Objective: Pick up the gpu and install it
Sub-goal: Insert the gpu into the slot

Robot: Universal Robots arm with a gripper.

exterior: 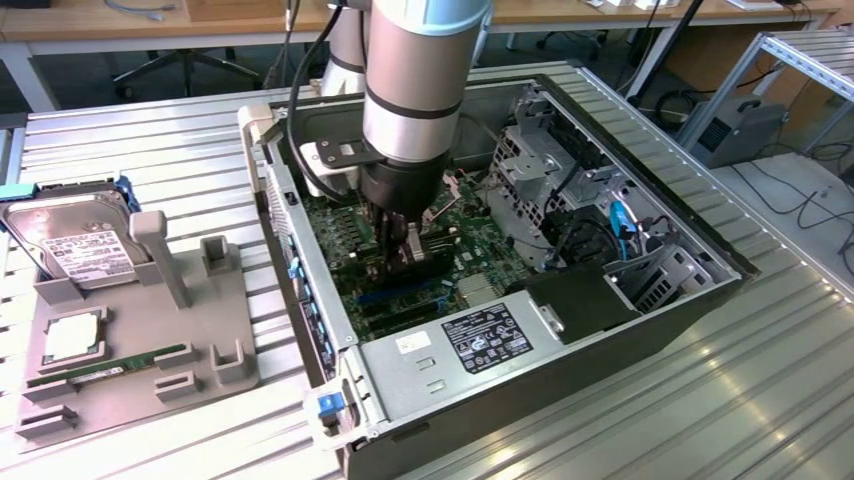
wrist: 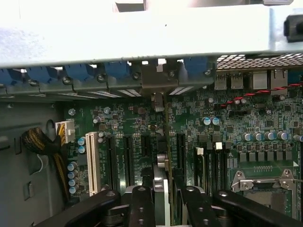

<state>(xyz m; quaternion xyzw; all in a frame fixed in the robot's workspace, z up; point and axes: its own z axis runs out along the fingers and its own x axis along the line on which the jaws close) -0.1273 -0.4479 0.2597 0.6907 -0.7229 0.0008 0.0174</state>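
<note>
The gripper (exterior: 404,250), at centre frame in the exterior view, sits low inside the open computer case (exterior: 667,215), its black fingers (wrist: 142,208) clamped on the gpu (wrist: 161,182). The card is held edge-on, upright, directly above the green motherboard (wrist: 265,151). In the wrist view the card's thin edge runs between the fingers at lower centre, in line with the row of black expansion slots (wrist: 129,163); whether the card touches a slot cannot be told. A white slot (wrist: 92,163) lies just beside the black slots, and a braided cable bundle (wrist: 40,144) sits near the case wall. In the exterior view, the labelled power supply (exterior: 467,345) occupies the lower centre of the case. At the exterior view's left, well apart from the case, a grey fixture (exterior: 134,340) carries a hard drive (exterior: 74,240) and a green RAM stick (exterior: 127,365).
</note>
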